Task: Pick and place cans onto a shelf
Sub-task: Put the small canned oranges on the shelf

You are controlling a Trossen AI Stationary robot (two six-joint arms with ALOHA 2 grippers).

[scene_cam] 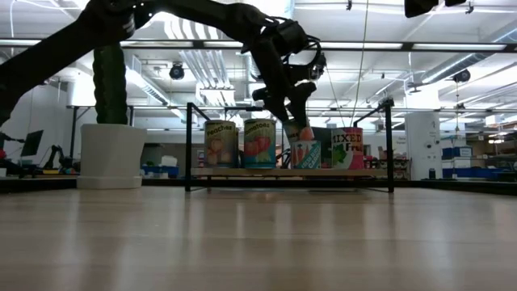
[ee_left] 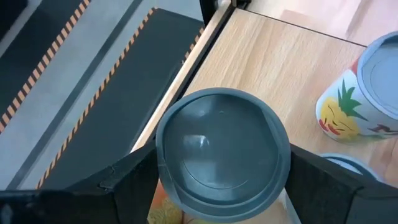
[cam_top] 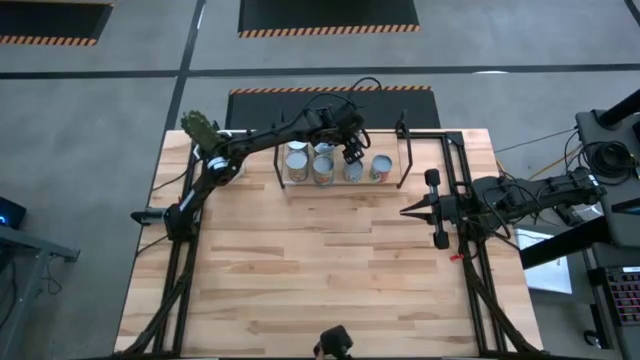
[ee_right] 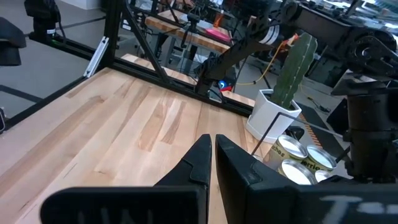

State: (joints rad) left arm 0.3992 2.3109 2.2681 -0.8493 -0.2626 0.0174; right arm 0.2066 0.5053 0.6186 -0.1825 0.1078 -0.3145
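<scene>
Light wood makes the shelf [cam_top: 345, 186], which stands at the far edge of the surface [cam_top: 320, 280] between thin black uprights. The left pincer [cam_top: 353, 155] reaches over it and has a can [ee_left: 222, 152] between its two dark fingers [ee_left: 134, 180], one on each side of the can's grey round top. In the low view this can [scene_cam: 304, 153] is tilted, with its lower part behind the top of a short can on the shelf. Other cans stand upright on the shelf: a peach-labelled one [scene_cam: 220, 144], one just beside it [scene_cam: 259, 143], the short can and a mixed fruit can [scene_cam: 347, 148] (this one is at the right end in the low view). The right pincer [cam_top: 408, 211] waits over the right part of the surface, well apart from the shelf, its fingers [ee_right: 202, 163] pressed together and holding nothing. A white cactus pot [cam_top: 205, 138] stands at the far left corner.
</scene>
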